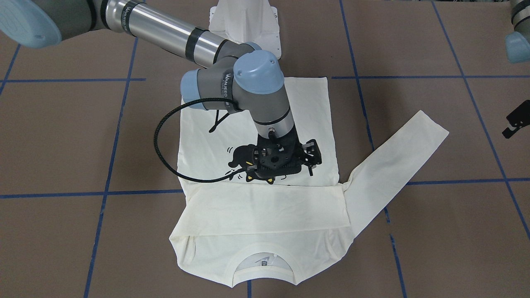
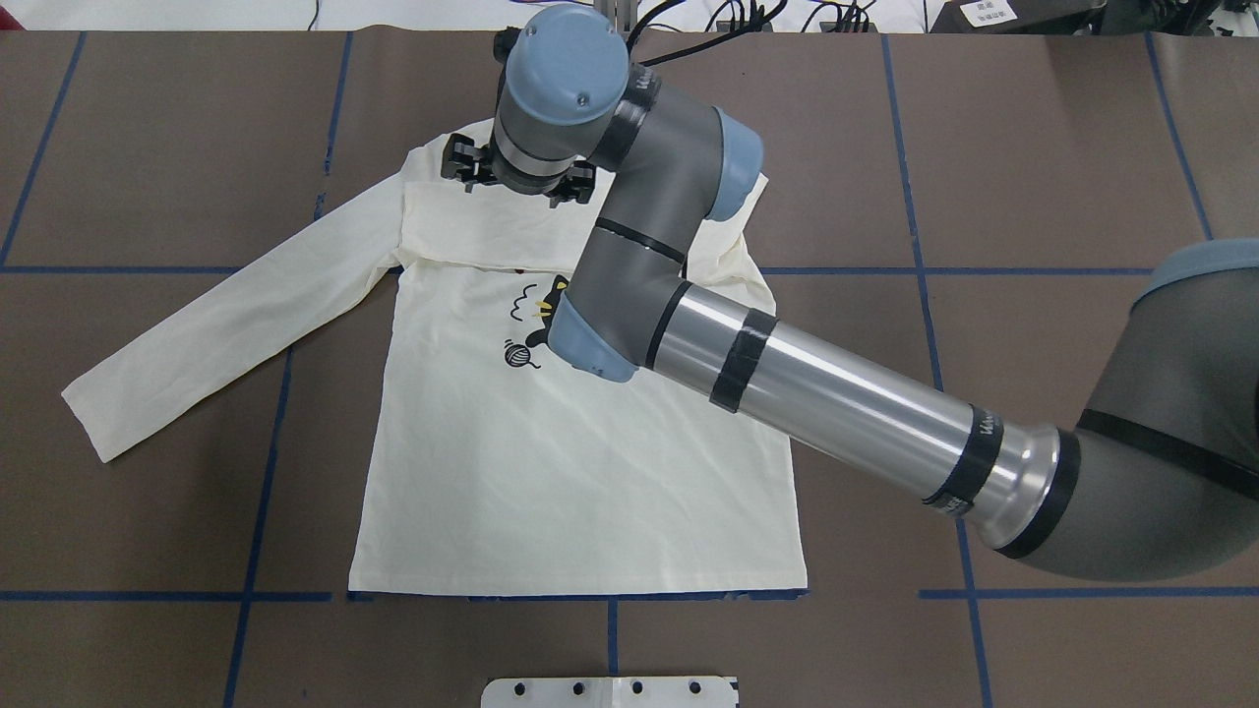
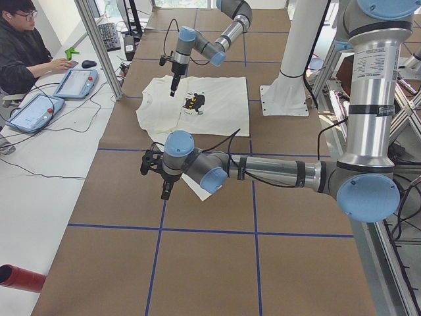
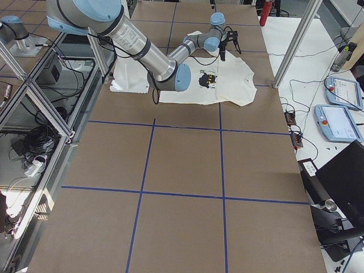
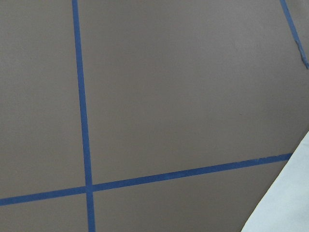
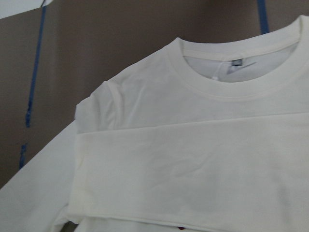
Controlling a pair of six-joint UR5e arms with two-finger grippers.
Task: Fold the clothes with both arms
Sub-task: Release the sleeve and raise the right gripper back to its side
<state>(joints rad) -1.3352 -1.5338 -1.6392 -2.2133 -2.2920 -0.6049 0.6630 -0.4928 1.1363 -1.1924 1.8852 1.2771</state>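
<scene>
Starting wide with the brown table [image 2: 1033,147], gridded in blue tape [image 2: 984,270]. Reaching in over the middle of it with the right arm [image 2: 836,393], silver forearm slanting across, wrist bent down above the top of the garment. Stretching low along the other flank with the left arm [image 3: 276,171], wrist turned down just beside the end of a sleeve. Spread flat at mid-table, print up: the cream T-shirt [image 2: 580,482], hem toward the white pedestal [image 2: 610,691], neck toward the operators' side. Out on the robot's left, lying on a slant, cuff nearer the robot than the shoulder: the spread sleeve [image 2: 226,324]. Laid straight across the chest below the neck, edge right at the print: the folded sleeve [image 1: 265,207]. Hanging point-down over that band with the right gripper [image 1: 285,163], seemingly above the cloth rather than on it; fingers beneath the wrist, spread wide open. As for the left gripper [image 3: 165,191]: pointing down over bare table, grip impossible to read. In the left wrist camera, only tape, brown board and one pale corner of the spread sleeve. Peeking out beside the fold, the black cat [image 1: 244,159] and, nearer the hem, the yarn ball [image 2: 516,354]. Up at the neck, the ribbed collar [image 6: 231,92] with a small label [image 6: 235,62] inside.
</scene>
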